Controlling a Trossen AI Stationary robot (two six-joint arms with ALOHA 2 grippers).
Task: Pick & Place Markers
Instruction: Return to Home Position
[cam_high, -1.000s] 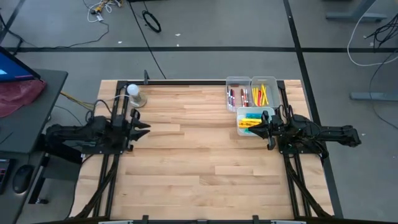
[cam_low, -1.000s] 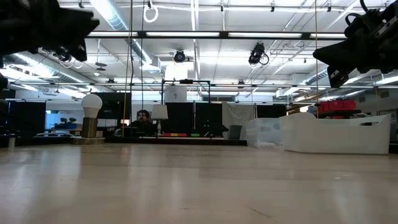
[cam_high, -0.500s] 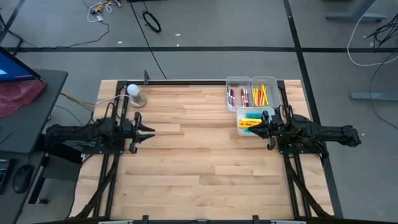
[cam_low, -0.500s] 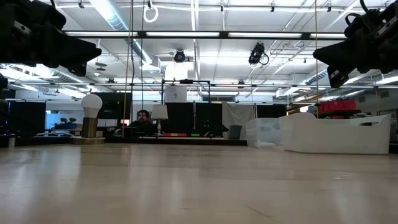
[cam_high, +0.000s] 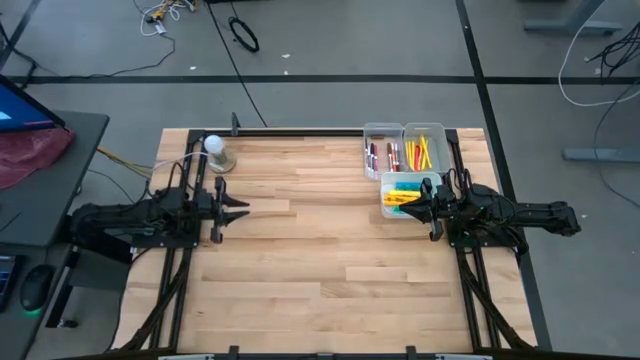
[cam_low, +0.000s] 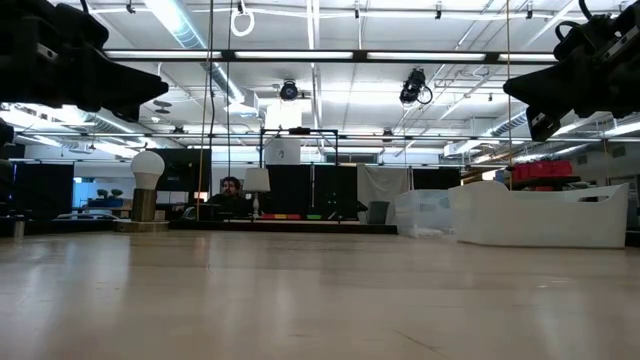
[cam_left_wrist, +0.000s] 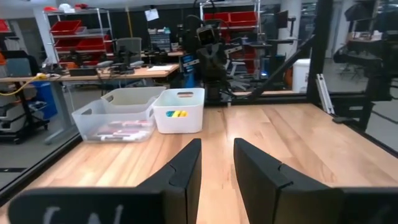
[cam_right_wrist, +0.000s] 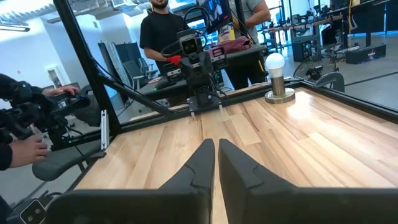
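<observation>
End effector L (cam_high: 238, 207) hung over bench (cam_high: 320, 260) left side, spread, empty; end effector R (cam_high: 408, 208) by bins (cam_high: 403, 135), pressed together, empty. Markers (cam_high: 422, 152) sat in bins, prob. why both arms parked.

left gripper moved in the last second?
Yes. In the high view the left gripper has edged slightly farther from the white ball, toward the picture's right.

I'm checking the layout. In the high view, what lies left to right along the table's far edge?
White ball → clear bin with white-barrelled markers → second bin with yellow markers.
</observation>
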